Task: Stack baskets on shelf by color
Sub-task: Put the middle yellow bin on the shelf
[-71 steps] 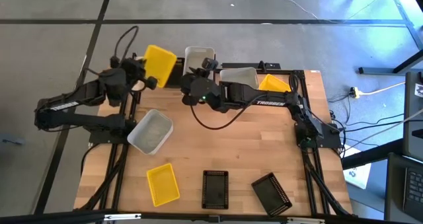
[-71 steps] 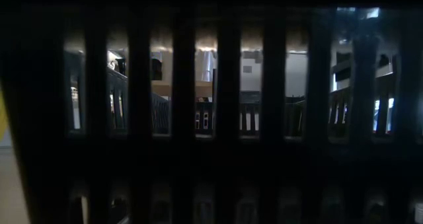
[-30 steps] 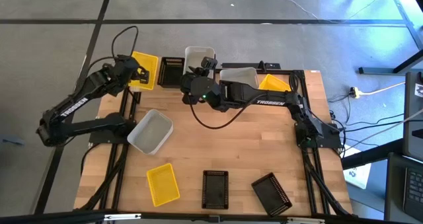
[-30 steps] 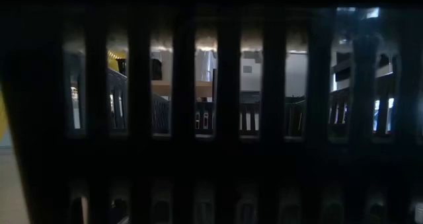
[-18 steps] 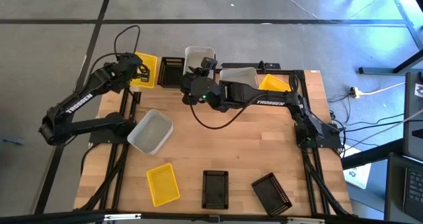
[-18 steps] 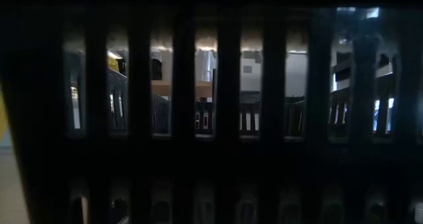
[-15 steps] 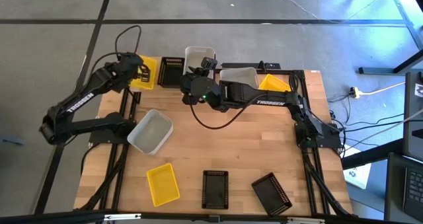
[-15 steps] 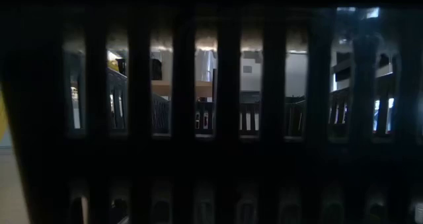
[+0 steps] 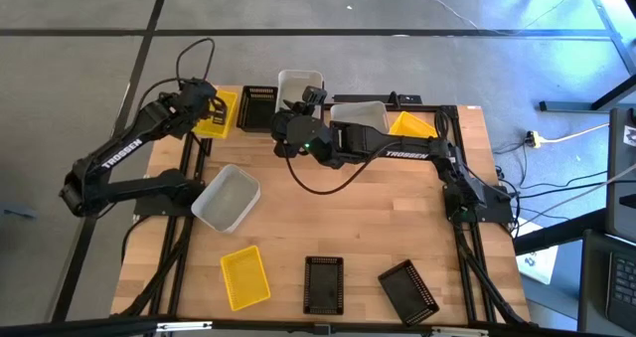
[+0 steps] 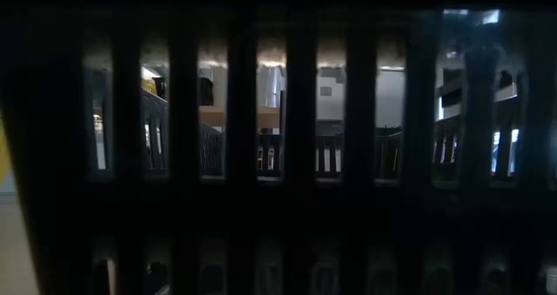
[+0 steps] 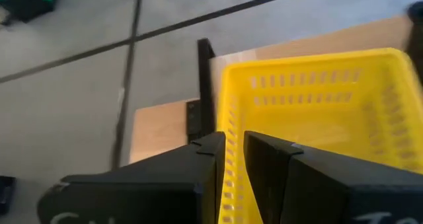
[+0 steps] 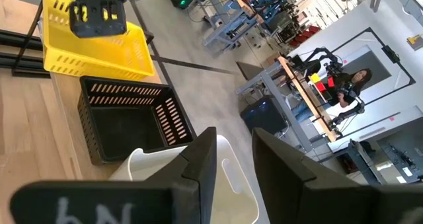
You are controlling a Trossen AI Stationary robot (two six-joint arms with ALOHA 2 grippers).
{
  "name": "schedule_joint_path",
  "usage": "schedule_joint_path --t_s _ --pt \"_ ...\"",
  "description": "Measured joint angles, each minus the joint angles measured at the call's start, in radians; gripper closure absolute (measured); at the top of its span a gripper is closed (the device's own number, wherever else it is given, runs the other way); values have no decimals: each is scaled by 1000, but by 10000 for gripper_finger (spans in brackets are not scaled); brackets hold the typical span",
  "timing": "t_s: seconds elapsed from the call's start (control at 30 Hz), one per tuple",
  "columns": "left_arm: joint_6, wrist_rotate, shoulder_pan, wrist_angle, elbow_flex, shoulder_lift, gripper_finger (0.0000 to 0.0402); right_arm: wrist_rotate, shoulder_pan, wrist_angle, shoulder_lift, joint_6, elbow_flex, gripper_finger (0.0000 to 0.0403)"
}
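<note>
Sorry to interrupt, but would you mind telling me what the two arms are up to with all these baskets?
They are sorting baskets onto the shelf by color. The left gripper straddles the wall of a yellow basket sitting at the shelf's left end, beside a black basket. The right gripper hovers above a white basket next to the black one. A white, a yellow and two black baskets lie on the table.

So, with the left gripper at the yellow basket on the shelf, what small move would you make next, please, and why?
Probably lift the left gripper straight up: its fingers straddle the wall of the yellow basket, which already sits on the shelf.
</note>
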Motion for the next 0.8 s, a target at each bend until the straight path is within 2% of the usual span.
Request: schedule_joint_path --t_s 0.1,0.23,0.47,0.6,0.8 --pt "38 90 -1 1 33 -27 353 1 0 0 0 0 0 302" --pt "196 265 -25 -64 83 -88 356 1 -3 -3 0 0 0 302" --pt "291 549 -77 -380 111 -213 354 1 -11 -11 0 0 0 302" --pt "254 595 -92 -509 78 -268 354 1 -13 -10 0 0 0 302" --pt "253 589 -93 -488 -23 -309 354 0 -13 -7 0 0 0 302"
